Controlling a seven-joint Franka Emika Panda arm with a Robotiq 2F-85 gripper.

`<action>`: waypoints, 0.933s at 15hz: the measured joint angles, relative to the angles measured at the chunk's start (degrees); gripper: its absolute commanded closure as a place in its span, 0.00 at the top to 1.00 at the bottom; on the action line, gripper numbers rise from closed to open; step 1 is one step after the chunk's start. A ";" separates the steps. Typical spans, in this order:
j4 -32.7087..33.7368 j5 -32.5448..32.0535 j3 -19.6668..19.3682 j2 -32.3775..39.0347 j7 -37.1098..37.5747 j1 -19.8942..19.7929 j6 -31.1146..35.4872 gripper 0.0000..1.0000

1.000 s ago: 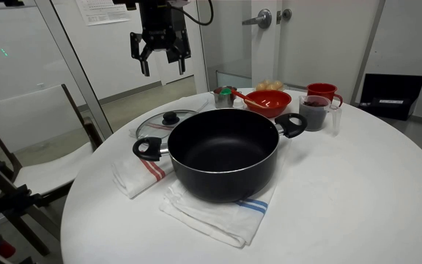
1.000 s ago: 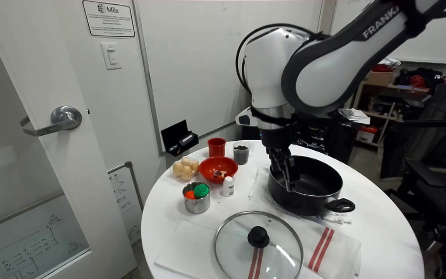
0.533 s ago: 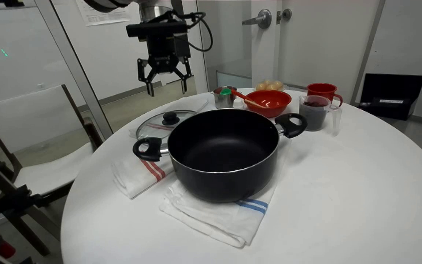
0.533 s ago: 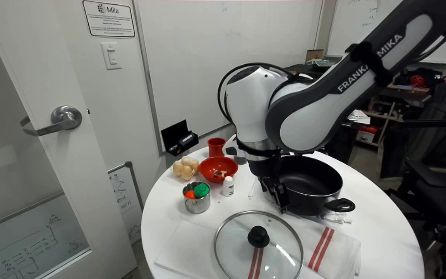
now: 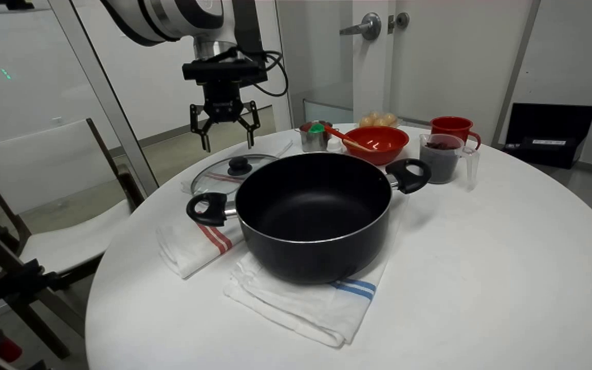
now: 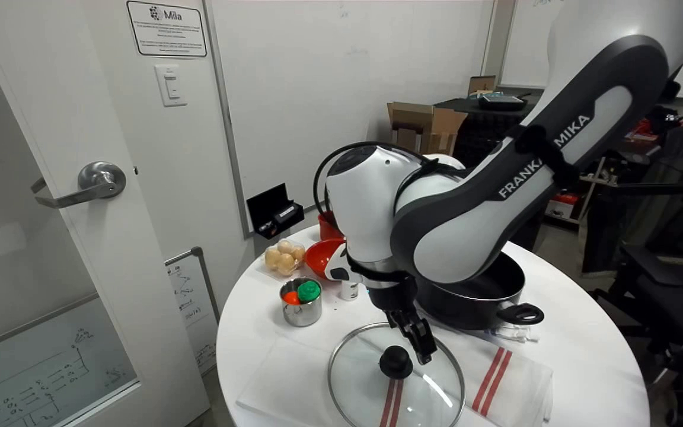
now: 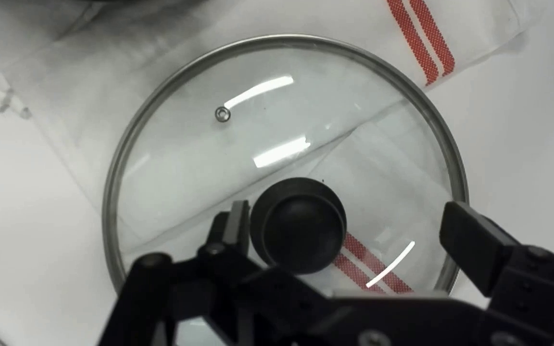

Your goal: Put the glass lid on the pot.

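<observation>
The glass lid (image 5: 219,177) lies flat on a white cloth, knob up, beside the pot; it also shows in an exterior view (image 6: 396,363) and fills much of the wrist view (image 7: 301,233). The black pot (image 5: 316,257) stands uncovered on a folded cloth, with nothing visible inside; my arm partly covers it in an exterior view (image 6: 472,308). My gripper (image 5: 228,146) is open and empty, pointing down above the lid. In the wrist view the gripper (image 7: 346,218) has its left finger close beside the black knob and its right finger over the lid's rim.
Beyond the pot stand a red bowl (image 5: 386,146), a metal cup (image 6: 301,311), a small white bottle (image 6: 350,289), a pack of egg-like balls (image 6: 284,258), a red mug (image 5: 450,126) and a measuring cup (image 5: 440,164). A red-striped cloth (image 6: 513,379) lies under the lid.
My gripper has come down and moved from over the pot's near side to above the lid, staying open. The lid and the pot have not moved.
</observation>
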 measured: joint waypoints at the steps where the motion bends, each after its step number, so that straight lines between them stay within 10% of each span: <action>1: 0.43 0.00 0.21 0.55 -0.49 0.09 0.00 1.00; 14: 2.06 0.00 1.12 3.60 -2.69 -0.23 0.80 1.00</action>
